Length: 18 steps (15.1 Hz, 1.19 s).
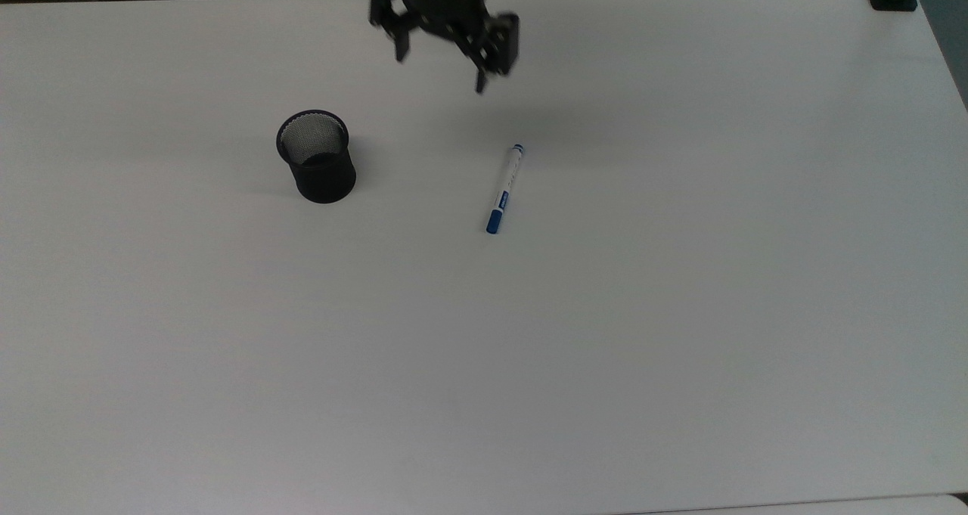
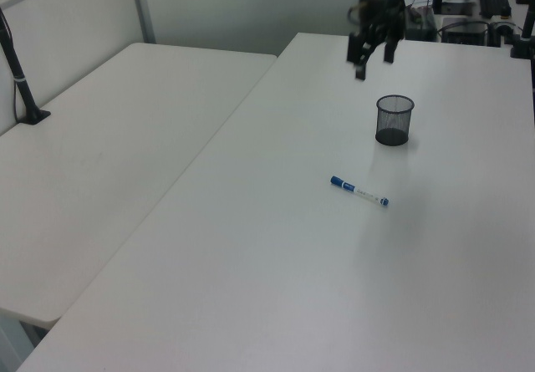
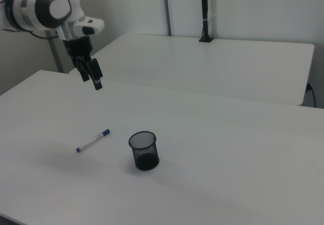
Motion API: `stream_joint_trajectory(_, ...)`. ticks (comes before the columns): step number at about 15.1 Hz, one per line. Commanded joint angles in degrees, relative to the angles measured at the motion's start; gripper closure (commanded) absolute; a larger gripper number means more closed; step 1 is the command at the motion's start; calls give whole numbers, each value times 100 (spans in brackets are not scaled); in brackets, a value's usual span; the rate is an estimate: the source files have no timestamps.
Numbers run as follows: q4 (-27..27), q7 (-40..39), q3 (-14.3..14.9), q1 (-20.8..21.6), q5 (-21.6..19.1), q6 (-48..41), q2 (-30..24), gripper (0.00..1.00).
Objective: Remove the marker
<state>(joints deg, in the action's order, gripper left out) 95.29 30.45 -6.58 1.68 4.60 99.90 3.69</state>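
While the arm hangs up high near the far edge of the white worktop (image 1: 681,349), the marker (image 1: 505,190) just lies flat on the surface, out in the open and touching nothing else. In the top view it sits on a slight diagonal, blue cap toward the bottom of the picture and the small blue end pointing up toward the gripper (image 1: 442,65). The black mesh cup (image 1: 317,156) stands upright well apart from it, off to the top view's left, and looks like it's got nothing in it as far as I can see down the mouth. The gripper is lifted well clear of the worktop with its fingers (image 1: 482,84) spread apart and nothing between them. In the left view the marker (image 2: 359,191) lies nearer the camera than the cup (image 2: 394,119), and the gripper (image 2: 372,58) hovers high up, also nearer than the cup. From the right view the marker (image 3: 93,140) is over on the right view's left of the cup (image 3: 144,150), with the gripper (image 3: 91,77) hanging in the air. A second worktop (image 3: 228,63) sits alongside this one, with a black pole (image 3: 204,12) standing at its far side.
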Motion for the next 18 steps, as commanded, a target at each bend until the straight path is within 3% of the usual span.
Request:
stream_joint_trajectory(1,174,-688,200,-159,-179,-637,-684,0)
stream_joint_trajectory(6,332,-1418,315,-89,-197,-858,-869,0)
stream_joint_trajectory(9,324,-2339,332,-177,-197,-876,-1037,0)
stream_joint_trajectory(18,191,-2491,438,-238,-188,-489,-958,0)
